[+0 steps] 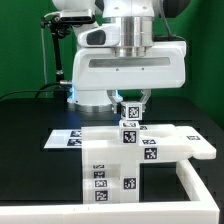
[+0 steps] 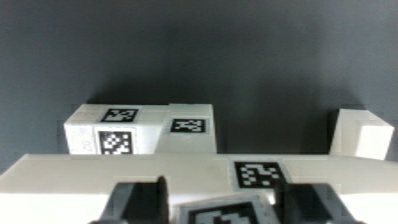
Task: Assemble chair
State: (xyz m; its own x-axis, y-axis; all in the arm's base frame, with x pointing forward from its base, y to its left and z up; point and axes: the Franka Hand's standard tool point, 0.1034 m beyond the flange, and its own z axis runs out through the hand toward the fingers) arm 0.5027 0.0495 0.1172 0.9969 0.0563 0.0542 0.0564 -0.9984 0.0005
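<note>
The step in hand looked like fitting one small tagged part onto the partly built chair (image 1: 125, 155), which sat on the black table (image 1: 30, 120) in the middle of the scene, just behind the low white L-shaped wall (image 1: 195, 185) at the near edge and the exterior view's right. The gripper (image 1: 132, 112) was closed on a small tagged block (image 1: 132, 112), its dark fingers (image 2: 135, 200) pinching the piece from both sides right above the chair's wide white crossbar (image 1: 170, 148). Whether the block was already seated or only touching the bar could not be told.

The arm stood upright over the assembly, its broad white wrist housing (image 1: 130, 70) level and the fingers pointing straight down, centred over the chair's far side. The wrist view showed the crossbar close below, with a tagged chunky block (image 2: 134, 128) and a plain white post (image 2: 365, 132) farther off.

The next move probably called for a straight downward press, or a turn, with the part kept square to the bar; any tilt could jam it or shift the loose assembly.
</note>
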